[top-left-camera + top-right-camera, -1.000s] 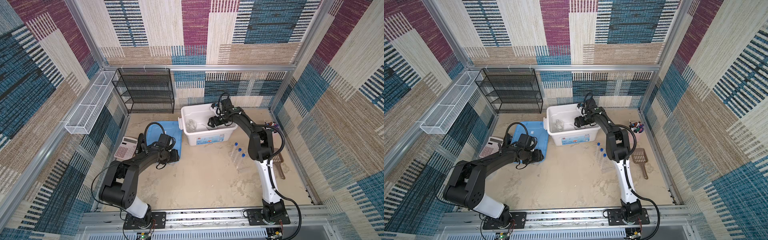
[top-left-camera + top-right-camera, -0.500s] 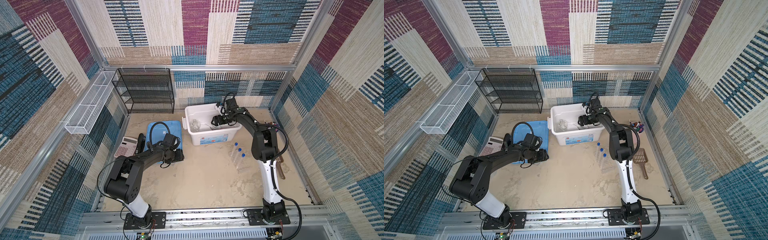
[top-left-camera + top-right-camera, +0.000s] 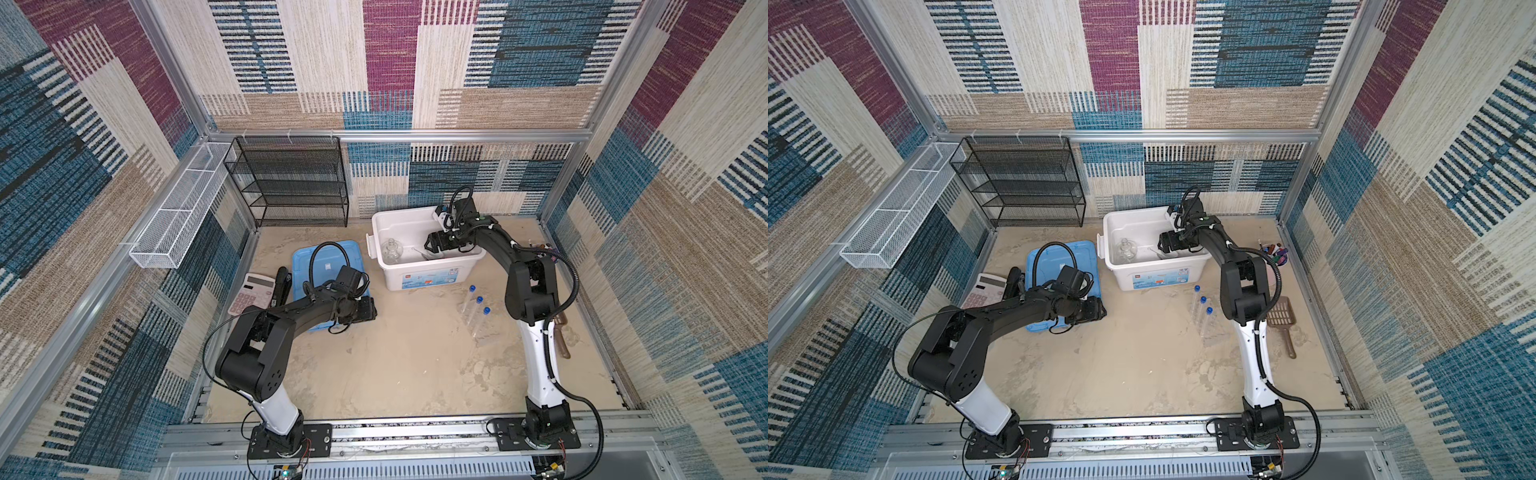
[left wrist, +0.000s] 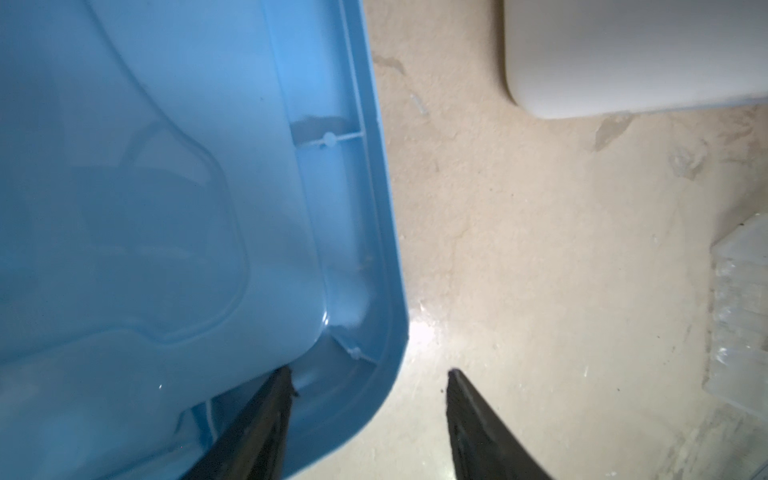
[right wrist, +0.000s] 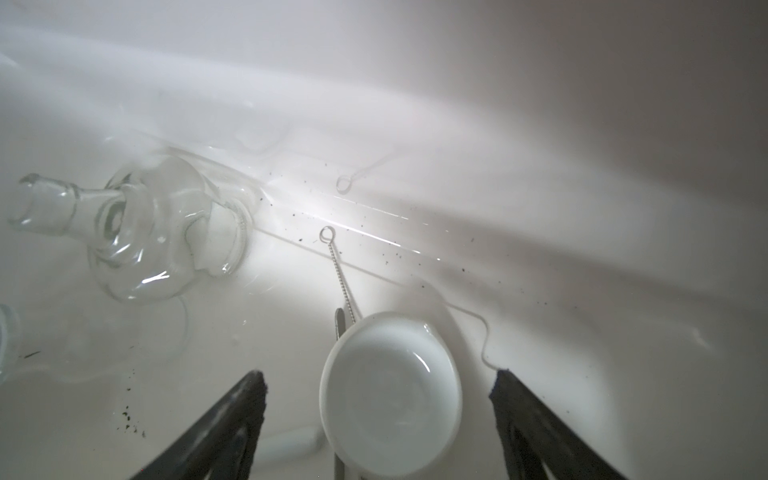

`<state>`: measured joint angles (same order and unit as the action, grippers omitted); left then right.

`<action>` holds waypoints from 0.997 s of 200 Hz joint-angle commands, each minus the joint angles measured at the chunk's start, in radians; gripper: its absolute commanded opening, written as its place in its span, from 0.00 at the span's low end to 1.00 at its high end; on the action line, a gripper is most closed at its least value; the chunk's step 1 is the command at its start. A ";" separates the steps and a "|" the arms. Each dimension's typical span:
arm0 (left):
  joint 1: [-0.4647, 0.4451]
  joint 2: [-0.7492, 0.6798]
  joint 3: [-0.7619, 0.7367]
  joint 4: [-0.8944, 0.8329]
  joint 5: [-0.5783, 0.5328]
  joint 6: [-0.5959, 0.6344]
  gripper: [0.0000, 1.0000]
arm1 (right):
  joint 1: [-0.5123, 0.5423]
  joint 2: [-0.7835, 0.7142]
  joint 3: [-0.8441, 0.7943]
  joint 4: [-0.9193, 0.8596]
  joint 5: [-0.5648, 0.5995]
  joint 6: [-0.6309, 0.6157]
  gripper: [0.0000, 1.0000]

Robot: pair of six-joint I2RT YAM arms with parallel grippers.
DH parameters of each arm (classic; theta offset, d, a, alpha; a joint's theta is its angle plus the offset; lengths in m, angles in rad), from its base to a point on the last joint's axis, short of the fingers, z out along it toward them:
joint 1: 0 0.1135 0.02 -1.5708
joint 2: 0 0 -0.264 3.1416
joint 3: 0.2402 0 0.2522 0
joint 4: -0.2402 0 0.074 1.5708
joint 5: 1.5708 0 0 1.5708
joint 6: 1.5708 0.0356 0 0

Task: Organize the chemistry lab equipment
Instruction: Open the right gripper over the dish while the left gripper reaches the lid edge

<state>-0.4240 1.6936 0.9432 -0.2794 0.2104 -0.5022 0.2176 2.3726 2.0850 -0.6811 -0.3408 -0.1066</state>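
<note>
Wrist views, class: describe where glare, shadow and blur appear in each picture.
Right wrist view: bright glare on the white bin's floor beside the glass flask, shadow darkening its wall; left wrist view: blue lid slightly soft, one glare spot on the sandy table beside its corner.

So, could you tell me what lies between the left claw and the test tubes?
Both top views show only bare sandy floor between the left claw and the test tubes.
</note>
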 commanded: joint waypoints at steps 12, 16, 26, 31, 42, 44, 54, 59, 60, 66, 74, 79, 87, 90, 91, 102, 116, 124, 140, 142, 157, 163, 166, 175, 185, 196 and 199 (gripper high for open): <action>-0.017 -0.001 -0.008 0.006 0.018 -0.035 0.60 | -0.006 -0.016 -0.002 0.020 0.011 0.002 0.88; -0.019 -0.003 -0.010 0.010 0.020 -0.038 0.60 | -0.007 -0.016 -0.001 0.020 0.011 0.001 0.88; -0.024 -0.009 -0.015 0.018 0.024 -0.044 0.60 | -0.006 -0.015 0.000 0.022 0.009 0.002 0.88; -0.025 -0.011 -0.019 0.020 0.025 -0.047 0.60 | -0.006 -0.014 0.002 0.022 0.009 0.002 0.88; -0.029 -0.017 -0.023 0.023 0.027 -0.051 0.60 | -0.008 -0.014 0.001 0.023 0.009 0.005 0.88; -0.030 -0.018 -0.024 0.024 0.027 -0.051 0.60 | -0.008 -0.014 0.002 0.023 0.008 0.004 0.88; -0.032 -0.023 -0.026 0.024 0.029 -0.053 0.60 | -0.008 -0.013 0.001 0.025 0.006 0.008 0.88; -0.033 -0.026 -0.026 0.026 0.030 -0.053 0.60 | -0.008 -0.015 0.002 0.025 0.005 0.009 0.88; -0.033 -0.027 -0.027 0.025 0.030 -0.053 0.60 | -0.008 -0.016 0.001 0.026 0.004 0.009 0.88; -0.033 -0.033 -0.027 0.022 0.027 -0.054 0.60 | -0.009 -0.016 0.001 0.026 0.003 0.010 0.88; -0.033 -0.044 -0.030 0.013 0.011 -0.058 0.60 | -0.009 -0.019 0.001 0.030 0.000 0.012 0.89; -0.033 -0.052 -0.033 0.009 0.004 -0.060 0.61 | -0.009 -0.024 -0.002 0.033 -0.002 0.013 0.89; -0.032 -0.068 -0.037 0.006 -0.001 -0.065 0.61 | -0.009 -0.030 -0.008 0.040 -0.009 0.013 0.89; -0.032 -0.074 -0.039 0.006 -0.003 -0.066 0.61 | -0.009 -0.033 -0.011 0.045 -0.013 0.013 0.89; -0.032 -0.076 -0.039 0.005 -0.004 -0.066 0.61 | -0.009 -0.034 -0.012 0.046 -0.013 0.014 0.89; -0.032 -0.104 -0.043 -0.005 -0.021 -0.070 0.61 | -0.009 -0.044 -0.021 0.058 -0.024 0.016 0.89; -0.032 -0.139 -0.043 -0.027 -0.052 -0.068 0.63 | -0.010 -0.054 -0.028 0.067 -0.031 0.015 0.89; -0.031 -0.163 -0.044 -0.042 -0.073 -0.067 0.64 | -0.009 -0.057 -0.029 0.069 -0.034 0.015 0.89; -0.023 -0.206 -0.049 -0.078 -0.124 -0.065 0.65 | -0.009 -0.060 -0.028 0.071 -0.040 0.016 0.89; -0.022 -0.212 -0.050 -0.084 -0.130 -0.065 0.66 | -0.009 -0.060 -0.028 0.071 -0.040 0.015 0.89; 0.002 -0.252 -0.063 -0.121 -0.173 -0.071 0.66 | -0.009 -0.063 -0.029 0.071 -0.049 0.016 0.89; 0.016 -0.267 -0.071 -0.133 -0.182 -0.072 0.66 | -0.009 -0.066 -0.032 0.070 -0.051 0.016 0.89; 0.024 -0.275 -0.077 -0.137 -0.187 -0.072 0.66 | -0.009 -0.067 -0.033 0.072 -0.054 0.015 0.89; 0.050 -0.301 -0.093 -0.151 -0.201 -0.072 0.66 | -0.009 -0.073 -0.039 0.076 -0.057 0.015 0.89; 0.082 -0.330 -0.109 -0.170 -0.217 -0.071 0.67 | -0.009 -0.081 -0.050 0.085 -0.062 0.015 0.89; 0.117 -0.365 -0.128 -0.197 -0.244 -0.070 0.67 | -0.009 -0.085 -0.054 0.090 -0.065 0.015 0.89; 0.130 -0.374 -0.132 -0.204 -0.250 -0.068 0.68 | -0.009 -0.087 -0.055 0.092 -0.065 0.015 0.89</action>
<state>-0.3511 1.3754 0.8406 -0.3965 0.0479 -0.5583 0.2092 2.3077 2.0380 -0.6315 -0.3824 -0.0982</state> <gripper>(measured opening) 0.668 0.893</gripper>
